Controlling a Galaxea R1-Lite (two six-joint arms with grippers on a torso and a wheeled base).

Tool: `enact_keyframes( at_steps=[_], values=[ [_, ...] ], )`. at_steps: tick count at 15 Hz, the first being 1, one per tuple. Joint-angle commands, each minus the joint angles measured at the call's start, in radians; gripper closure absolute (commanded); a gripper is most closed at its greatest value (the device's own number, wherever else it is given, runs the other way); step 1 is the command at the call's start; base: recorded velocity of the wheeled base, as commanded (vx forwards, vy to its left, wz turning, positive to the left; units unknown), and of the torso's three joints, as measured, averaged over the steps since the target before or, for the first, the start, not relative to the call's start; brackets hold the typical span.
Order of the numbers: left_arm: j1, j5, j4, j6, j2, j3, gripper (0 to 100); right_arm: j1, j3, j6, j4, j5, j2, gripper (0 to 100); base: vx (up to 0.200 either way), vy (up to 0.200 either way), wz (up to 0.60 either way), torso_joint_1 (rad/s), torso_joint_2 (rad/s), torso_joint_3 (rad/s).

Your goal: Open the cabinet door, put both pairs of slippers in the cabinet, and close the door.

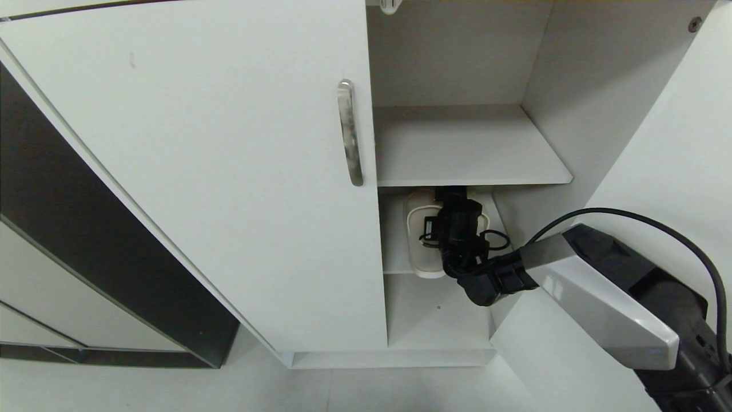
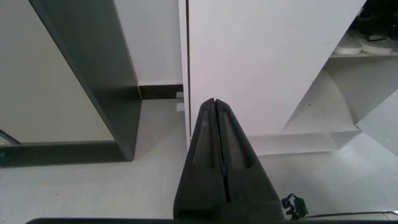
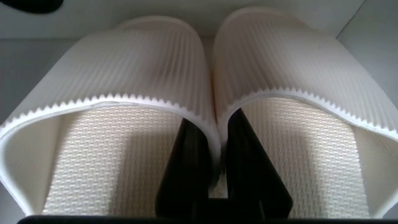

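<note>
Right hand [image 3: 214, 138] is clenched on the white slippers [image 3: 124, 87], fingers pinching their touching inner walls (one finger inside each shoe). The slippers sit on the lower shelf [image 1: 393, 260] inside the cabinet [image 1: 457, 74], just beside the closed left door [image 1: 200, 171]. Left hand [image 2: 214, 112] is clenched, holding nothing, above the floor [image 2: 112, 186].

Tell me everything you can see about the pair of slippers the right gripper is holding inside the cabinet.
The slippers are a cream-white pair of open-heeled slides, seemingly soft foam or rubber. Each has a broad ribbed strap with a saw-toothed edge and a finely textured footbed. They sit side by side, soles down, toes pointing into the cabinet, in the compartment under the shelf. The right gripper pinches their adjoining inner walls together. Whether they rest on the compartment floor is unclear.
</note>
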Motion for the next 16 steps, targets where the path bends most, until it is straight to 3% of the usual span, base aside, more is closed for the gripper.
enact_keyframes(
  at_steps=[1,4,5,9,16],
  values=[
    [0.0,0.0,0.001,-0.001,0.002,0.0,100,0.001,-0.001,0.0,-0.001,0.0,0.006,100,0.0,0.0,0.0,0.0,0.0,0.0],
    [0.0,0.0,-0.001,-0.001,0.002,0.0,100,-0.001,-0.001,0.0,-0.001,0.0,0.01,100,0.0,0.0,0.0,0.0,0.0,0.0],
    [0.0,0.0,0.001,-0.001,0.002,0.0,100,-0.001,-0.001,0.0,-0.001,0.0,0.01,0,0.0,0.0,0.0,0.0,0.0,0.0],
    [0.0,0.0,0.001,-0.001,0.002,0.0,100,0.001,0.048,0.0,-0.001,-0.009,-0.019,0,0.0,0.0,0.0,0.0,0.0,0.0],
    [0.0,-0.001,0.001,0.002,0.002,0.0,100,0.06,0.444,0.002,-0.14,-0.017,-0.249,0,0.0,0.0,0.0,0.0,0.0,0.0]
  ],
)
